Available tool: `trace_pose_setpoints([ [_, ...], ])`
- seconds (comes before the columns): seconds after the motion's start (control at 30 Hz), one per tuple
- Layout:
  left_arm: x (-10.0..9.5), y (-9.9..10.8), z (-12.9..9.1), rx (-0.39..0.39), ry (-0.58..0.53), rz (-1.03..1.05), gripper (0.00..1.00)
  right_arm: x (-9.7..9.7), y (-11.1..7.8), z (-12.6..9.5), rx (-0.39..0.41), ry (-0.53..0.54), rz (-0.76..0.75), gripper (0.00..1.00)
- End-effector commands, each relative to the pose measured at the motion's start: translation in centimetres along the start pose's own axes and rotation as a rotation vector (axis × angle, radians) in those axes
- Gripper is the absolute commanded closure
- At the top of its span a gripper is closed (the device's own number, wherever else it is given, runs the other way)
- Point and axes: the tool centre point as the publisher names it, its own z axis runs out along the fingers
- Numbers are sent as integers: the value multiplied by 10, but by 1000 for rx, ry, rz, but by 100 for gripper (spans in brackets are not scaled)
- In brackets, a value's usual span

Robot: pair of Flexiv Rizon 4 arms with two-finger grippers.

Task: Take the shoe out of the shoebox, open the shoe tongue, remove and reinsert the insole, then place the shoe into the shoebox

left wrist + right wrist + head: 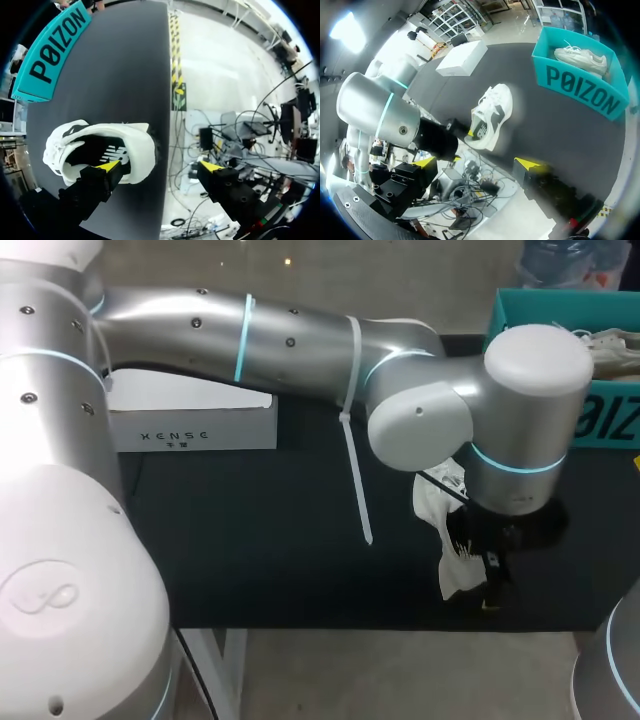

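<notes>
A white shoe [135,145] stands upright on the black table [115,75] near the front edge, also seen as the shoe [440,510] and the shoe [495,112]. My left gripper [160,167] is open at its heel. One fingertip [107,166] is over the shoe's dark opening, the other hangs past the table's edge, and the heel wall lies between them. The teal shoebox [560,315] stands at the back right with a second pale shoe [582,57] in it. My right gripper [476,162] is open and holds nothing, off the table's front, facing the shoe.
A white box [190,420] sits at the back left. My left arm [300,340] crosses the table from the left, and a white cable tie [355,480] hangs from it. The shoe is close to the table's front edge [380,625].
</notes>
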Motion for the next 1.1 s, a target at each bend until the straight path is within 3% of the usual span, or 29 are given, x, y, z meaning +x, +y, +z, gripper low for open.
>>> trace_pose_setpoints([
  [0.03, -6, 2, 6, 3, 5, -5, 0, 0, 0, 0, 1, -1, 1, 0],
  [0.9, -27, -18, 26, 17, -10, -3, 0, 0, 0, 0, 1, -1, 1, 0],
  [0.93, -27, -18, 25, 17, -14, -7, 52, 0, 0, 0, 1, -1, 1, 0],
  [0.97, -27, -18, 25, 18, -15, -6, 64, 0, 0, 0, 1, -1, 1, 0],
  [1.0, -28, -18, 26, 13, -21, -6, 88, 0, 0, 0, 1, -1, 1, 0],
  [1.03, -28, -18, 26, 13, -20, -6, 100, 0, 0, 0, 1, -1, 1, 0],
  [1.1, -28, -18, 28, 12, -18, -1, 100, 0, 0, 0, 1, -1, 1, 0],
])
